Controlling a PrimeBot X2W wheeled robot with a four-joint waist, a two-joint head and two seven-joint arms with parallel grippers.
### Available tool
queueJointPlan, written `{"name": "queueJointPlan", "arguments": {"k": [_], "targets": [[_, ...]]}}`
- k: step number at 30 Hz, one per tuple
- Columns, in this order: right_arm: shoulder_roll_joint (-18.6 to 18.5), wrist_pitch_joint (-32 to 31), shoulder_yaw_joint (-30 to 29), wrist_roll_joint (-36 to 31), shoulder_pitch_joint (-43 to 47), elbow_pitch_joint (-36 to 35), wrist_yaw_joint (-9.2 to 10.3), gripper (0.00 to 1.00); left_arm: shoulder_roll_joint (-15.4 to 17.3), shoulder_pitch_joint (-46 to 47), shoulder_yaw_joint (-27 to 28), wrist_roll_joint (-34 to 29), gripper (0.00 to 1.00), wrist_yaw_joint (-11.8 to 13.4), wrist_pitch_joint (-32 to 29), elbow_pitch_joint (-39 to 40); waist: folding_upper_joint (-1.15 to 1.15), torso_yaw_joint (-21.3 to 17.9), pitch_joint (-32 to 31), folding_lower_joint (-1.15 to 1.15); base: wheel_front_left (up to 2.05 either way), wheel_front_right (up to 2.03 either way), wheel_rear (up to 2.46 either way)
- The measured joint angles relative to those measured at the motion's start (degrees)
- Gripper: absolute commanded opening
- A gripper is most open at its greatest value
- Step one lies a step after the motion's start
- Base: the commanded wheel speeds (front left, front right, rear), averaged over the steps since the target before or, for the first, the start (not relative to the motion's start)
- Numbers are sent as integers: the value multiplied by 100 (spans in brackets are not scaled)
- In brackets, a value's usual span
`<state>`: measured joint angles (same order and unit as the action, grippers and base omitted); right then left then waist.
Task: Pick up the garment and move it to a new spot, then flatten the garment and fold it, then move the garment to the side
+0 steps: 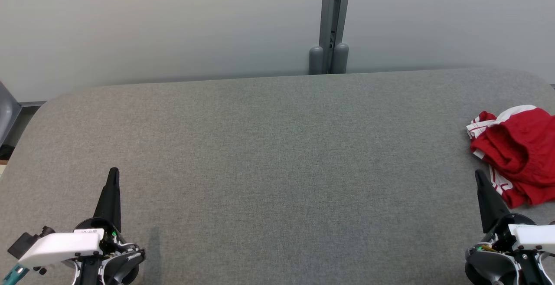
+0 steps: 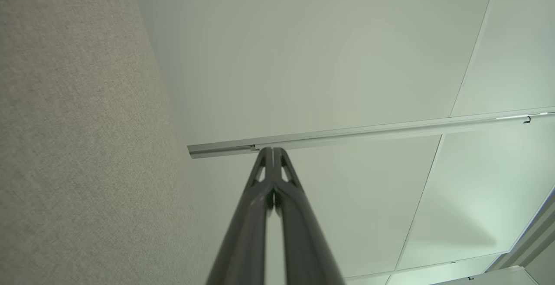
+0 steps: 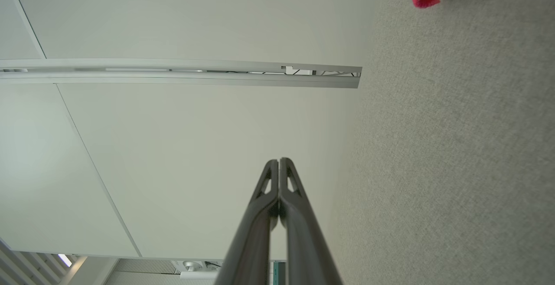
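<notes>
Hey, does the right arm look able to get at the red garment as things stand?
Probably yes. The garment lies crumpled close by the right end effector, with only bare gray table around them. The end effector is shut, so it would need to open first.

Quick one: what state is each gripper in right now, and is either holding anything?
Left gripper: shut, holding nothing.
Right gripper: shut, holding nothing; the red garment lies apart from it.
</notes>
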<state>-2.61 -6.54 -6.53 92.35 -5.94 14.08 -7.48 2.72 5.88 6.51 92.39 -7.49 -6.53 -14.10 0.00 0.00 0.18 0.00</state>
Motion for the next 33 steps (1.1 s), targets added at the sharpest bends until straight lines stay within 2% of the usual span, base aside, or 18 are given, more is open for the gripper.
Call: {"name": "queueJointPlan", "arguments": {"k": [33], "targets": [[0,0,0,0,0,0,0,0,0,0,0,0,0,0,0,0,0,0,0,0,0,0,0]]}}
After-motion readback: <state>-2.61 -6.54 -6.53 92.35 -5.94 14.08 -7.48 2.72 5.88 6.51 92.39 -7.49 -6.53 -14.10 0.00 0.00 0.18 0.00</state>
